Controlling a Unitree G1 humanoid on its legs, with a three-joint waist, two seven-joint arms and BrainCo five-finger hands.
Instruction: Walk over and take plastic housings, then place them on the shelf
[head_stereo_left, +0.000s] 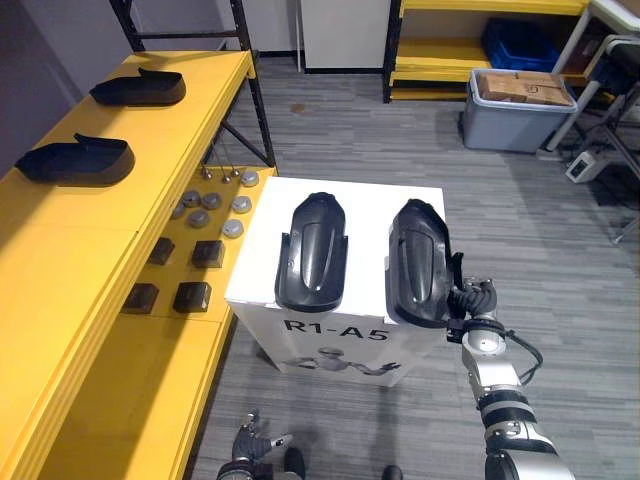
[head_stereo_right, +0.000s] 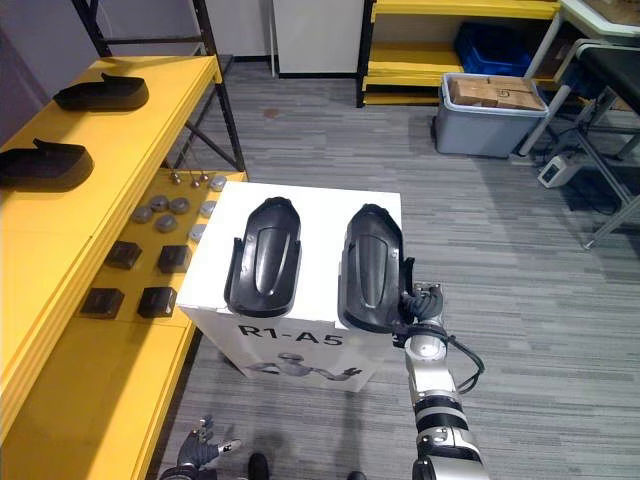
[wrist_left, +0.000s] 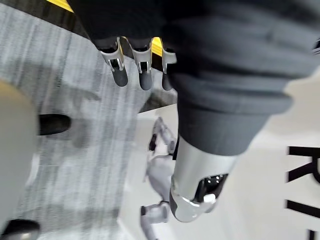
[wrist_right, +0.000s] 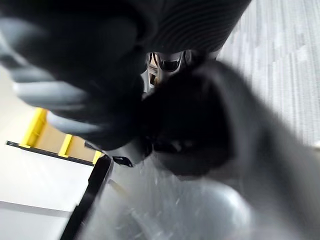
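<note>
We judge the task half done: on the yellow shelf (head_stereo_left: 60, 270), at nine o'clock from the white cardboard box (head_stereo_left: 340, 345), lie the far shelved housing (head_stereo_left: 138, 88) and the near shelved housing (head_stereo_left: 78, 160), both black moulded plastic. On the box top wait the left black housing (head_stereo_left: 312, 250) and the right black housing (head_stereo_left: 418, 262). Our right hand (head_stereo_left: 472, 300) sits at the latter's five o'clock edge. The housing hides its grasp, so we cannot tell whether it grips. Our left hand (head_stereo_left: 250, 442) hangs released at seven o'clock.
</note>
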